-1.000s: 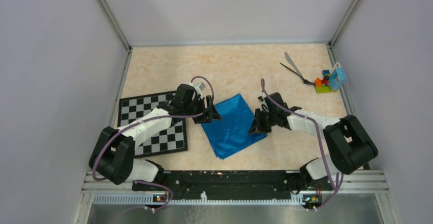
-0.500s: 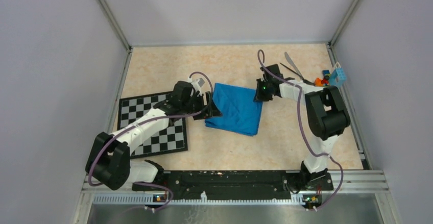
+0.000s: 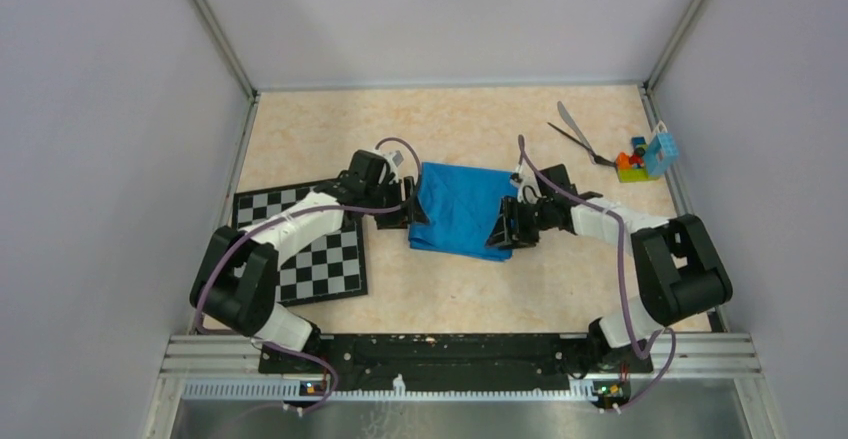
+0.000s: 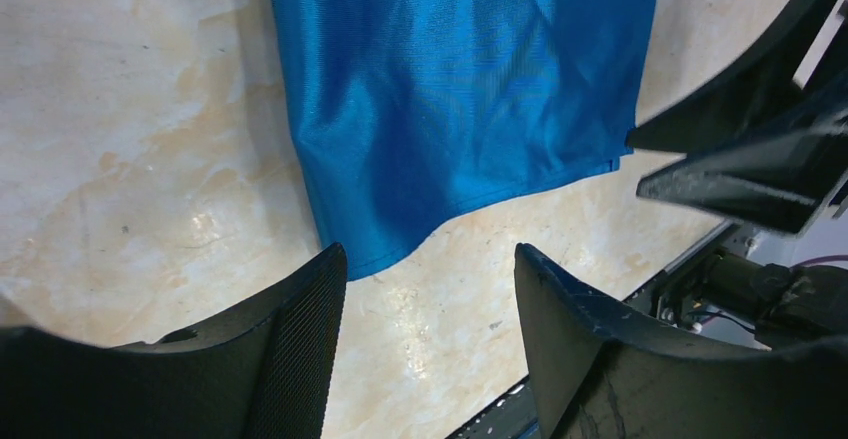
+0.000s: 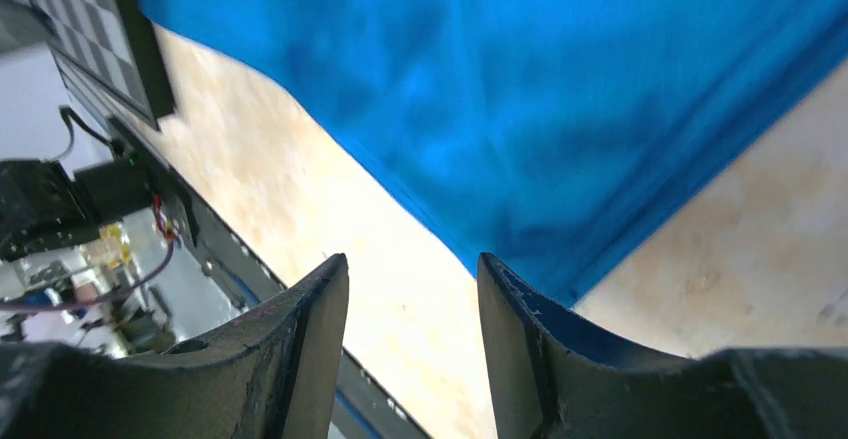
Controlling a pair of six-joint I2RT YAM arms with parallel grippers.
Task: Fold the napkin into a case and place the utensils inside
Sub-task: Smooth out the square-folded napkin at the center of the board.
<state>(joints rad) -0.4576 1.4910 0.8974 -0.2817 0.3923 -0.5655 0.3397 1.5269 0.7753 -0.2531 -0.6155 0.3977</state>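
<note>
Arms stretched low: left gripper [image 3: 414,211] at napkin's [image 3: 462,209] 9 o'clock, right gripper [image 3: 502,231] at 4 o'clock, both spread, empty.

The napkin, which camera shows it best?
Top external: nearly the whole outline of the blue napkin is in frame. The left wrist view shows only one end with a corner, and the right wrist view only a close-up of a corner and its edges.

The shiny bright-blue napkin [image 3: 462,209] lies flat in the middle of the top view. It is folded to a rough rectangle, seemingly doubled, with a slightly wavy lower edge. Well apart, in the upper right, the silver-grey utensil [image 3: 568,121] and thin black utensil [image 3: 573,140] converge at their lower-right ends.
</note>
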